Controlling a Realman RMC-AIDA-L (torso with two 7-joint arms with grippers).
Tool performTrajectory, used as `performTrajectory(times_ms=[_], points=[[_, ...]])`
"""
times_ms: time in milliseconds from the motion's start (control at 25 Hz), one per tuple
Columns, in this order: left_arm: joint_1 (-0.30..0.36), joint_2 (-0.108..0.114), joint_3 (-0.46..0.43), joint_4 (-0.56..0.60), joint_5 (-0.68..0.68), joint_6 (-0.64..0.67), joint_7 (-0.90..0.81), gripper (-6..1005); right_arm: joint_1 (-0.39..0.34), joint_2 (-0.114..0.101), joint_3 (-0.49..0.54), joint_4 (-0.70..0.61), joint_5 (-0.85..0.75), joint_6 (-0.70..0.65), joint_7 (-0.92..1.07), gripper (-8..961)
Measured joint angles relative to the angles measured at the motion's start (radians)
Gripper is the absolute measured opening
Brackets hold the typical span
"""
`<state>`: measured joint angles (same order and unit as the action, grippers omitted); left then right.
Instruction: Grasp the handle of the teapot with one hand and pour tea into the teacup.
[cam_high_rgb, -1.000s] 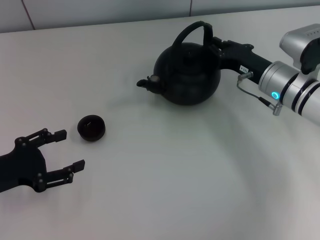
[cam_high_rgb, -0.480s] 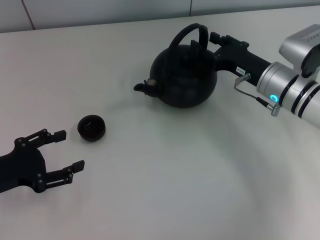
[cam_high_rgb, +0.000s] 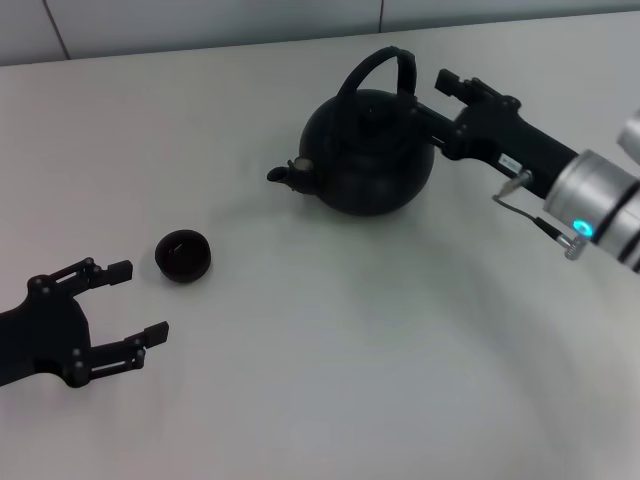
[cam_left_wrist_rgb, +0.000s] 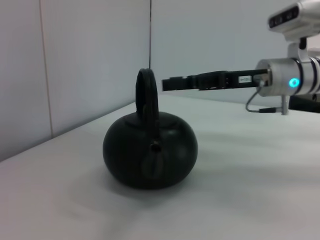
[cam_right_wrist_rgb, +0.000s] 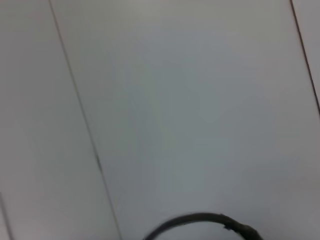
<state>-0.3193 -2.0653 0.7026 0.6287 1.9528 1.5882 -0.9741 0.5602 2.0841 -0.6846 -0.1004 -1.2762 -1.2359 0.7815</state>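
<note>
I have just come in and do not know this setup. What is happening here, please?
The robot has just let go of the teapot. Its right hand is drawing back from the handle of the black teapot, which sits on the white table; it is not gripping the handle. The left hand is held open above the table, close to the small black teacup without touching it. Nothing is being poured.

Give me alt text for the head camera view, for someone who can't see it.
A round black teapot sits on a white table, its spout pointing toward the robot's left; the right gripper is drawing back from its arched handle. A tiny black teacup stands nearer the robot's left, just beyond the open left gripper.
</note>
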Motion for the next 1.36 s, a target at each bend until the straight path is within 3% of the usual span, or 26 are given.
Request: performTrajectory(times_ms=[200, 440, 640, 760, 960, 1360], points=[[0.002, 0.002, -0.028, 0.003, -0.01, 0.056, 0.002, 840, -0.124, -0.002, -0.063, -0.091, -0.032, -0.241, -0.003, 739], [0.004, 0.004, -0.061, 0.001, -0.013, 0.15, 0.025, 840, -0.196, -0.007, -0.177, -0.23, -0.151, -0.381, 0.024, 740], [0.012, 0.005, -0.062, 0.003, -0.013, 0.234, 0.025, 840, -0.194, -0.009, -0.198, -0.364, -0.376, -0.448, 0.166, 740], [0.016, 0.008, -0.062, 0.003, -0.013, 0.302, 0.019, 840, -0.191, -0.009, -0.199, -0.425, -0.433, -0.48, 0.221, 740], [0.021, 0.015, -0.074, 0.003, -0.013, 0.364, 0.012, 840, -0.19, -0.005, -0.201, -0.481, -0.443, -0.535, 0.225, 740], [0.017, 0.016, -0.074, -0.003, -0.004, 0.334, 0.002, 840, -0.183, -0.002, -0.202, -0.485, -0.441, -0.505, 0.2, 740]])
